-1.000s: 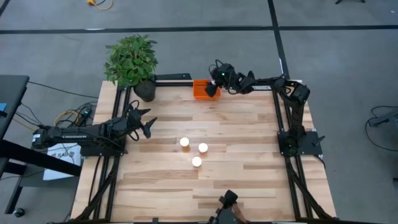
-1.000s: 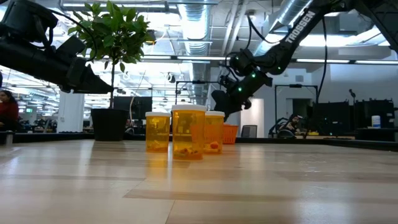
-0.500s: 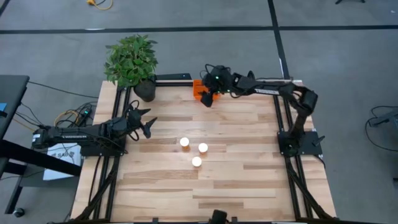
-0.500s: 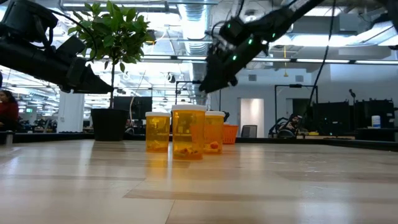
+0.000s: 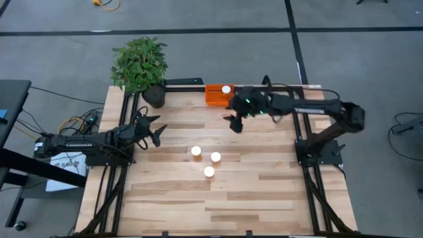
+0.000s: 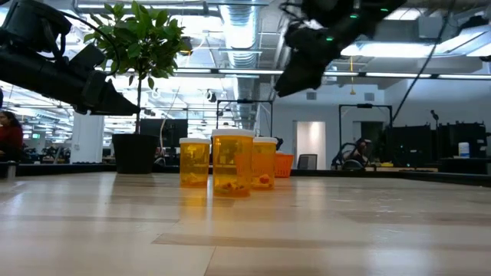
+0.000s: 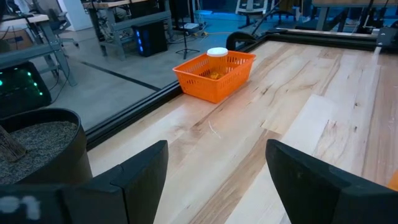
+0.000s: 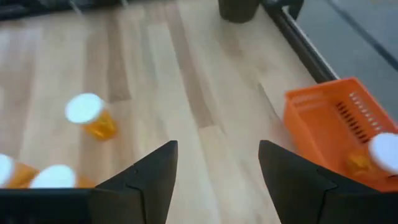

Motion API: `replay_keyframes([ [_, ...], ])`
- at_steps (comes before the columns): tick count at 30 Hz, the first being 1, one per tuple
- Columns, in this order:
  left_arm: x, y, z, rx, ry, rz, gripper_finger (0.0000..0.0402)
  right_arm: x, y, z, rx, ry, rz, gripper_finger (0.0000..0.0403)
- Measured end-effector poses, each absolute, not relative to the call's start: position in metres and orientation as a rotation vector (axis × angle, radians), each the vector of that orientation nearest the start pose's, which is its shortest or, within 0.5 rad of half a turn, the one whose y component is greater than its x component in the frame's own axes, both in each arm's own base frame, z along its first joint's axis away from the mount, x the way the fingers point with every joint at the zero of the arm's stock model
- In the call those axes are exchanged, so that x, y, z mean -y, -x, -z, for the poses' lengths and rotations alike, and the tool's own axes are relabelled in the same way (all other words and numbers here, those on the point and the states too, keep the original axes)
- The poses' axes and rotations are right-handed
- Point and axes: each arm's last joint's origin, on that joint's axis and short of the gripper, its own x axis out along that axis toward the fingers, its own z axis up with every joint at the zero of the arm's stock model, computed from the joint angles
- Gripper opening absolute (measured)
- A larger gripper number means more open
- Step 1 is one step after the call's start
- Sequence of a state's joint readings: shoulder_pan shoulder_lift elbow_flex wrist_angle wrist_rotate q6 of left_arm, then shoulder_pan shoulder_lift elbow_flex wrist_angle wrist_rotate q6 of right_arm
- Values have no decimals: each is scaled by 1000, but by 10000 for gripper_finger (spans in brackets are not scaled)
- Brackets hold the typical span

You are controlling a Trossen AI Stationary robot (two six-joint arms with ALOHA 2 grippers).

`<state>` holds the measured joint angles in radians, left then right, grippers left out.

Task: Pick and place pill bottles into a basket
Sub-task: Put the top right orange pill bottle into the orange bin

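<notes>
— Bottles left? Three pill bottles [image 5: 209,172] stand together mid-desk [image 5: 264,192], untouched.

— And the claws?

— Right claw [image 5: 235,123] hangs between them and the basket [image 5: 214,96], fingers wide, holding nothing. Left claw [image 5: 157,130] waits near the plant pot [image 5: 154,98], spread open.

— Anything done?

— One bottle [image 5: 227,89] sits in the basket at the far edge. A quarter done, I'd judge.

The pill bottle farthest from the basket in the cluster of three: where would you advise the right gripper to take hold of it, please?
Probably by the orange body just under the white cap, coming straight down. That pill bottle stands upright, and its side away from the two other bottles is clear, so open fingers can straddle it. The right gripper is open, hovering between the basket and the cluster.
</notes>
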<state>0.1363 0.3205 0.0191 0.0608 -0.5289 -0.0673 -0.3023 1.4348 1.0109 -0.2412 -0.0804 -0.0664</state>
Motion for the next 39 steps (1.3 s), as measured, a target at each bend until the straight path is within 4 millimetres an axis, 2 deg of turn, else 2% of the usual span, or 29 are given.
replay_keyframes([
  [8,-30,-108,-149,-218,17,-669,263,41,-234,-218,-302,-115,139,201],
  [12,-30,-108,-149,-218,17,-670,263,19,-212,-190,-242,-95,109,195],
  [15,-30,-108,-149,-218,17,-670,263,8,-204,-177,-209,-81,82,194],
  [20,-30,-108,-149,-218,17,-670,263,-4,-202,-160,-225,-52,61,196],
  [30,-30,-108,-149,-218,17,-670,263,-11,-222,-133,-172,-6,24,196],
  [35,-30,-108,-149,-218,17,-670,263,-12,-228,-117,-178,8,20,213],
  [39,-30,-108,-149,-218,17,-670,263,-12,-237,-113,-174,13,19,234],
])
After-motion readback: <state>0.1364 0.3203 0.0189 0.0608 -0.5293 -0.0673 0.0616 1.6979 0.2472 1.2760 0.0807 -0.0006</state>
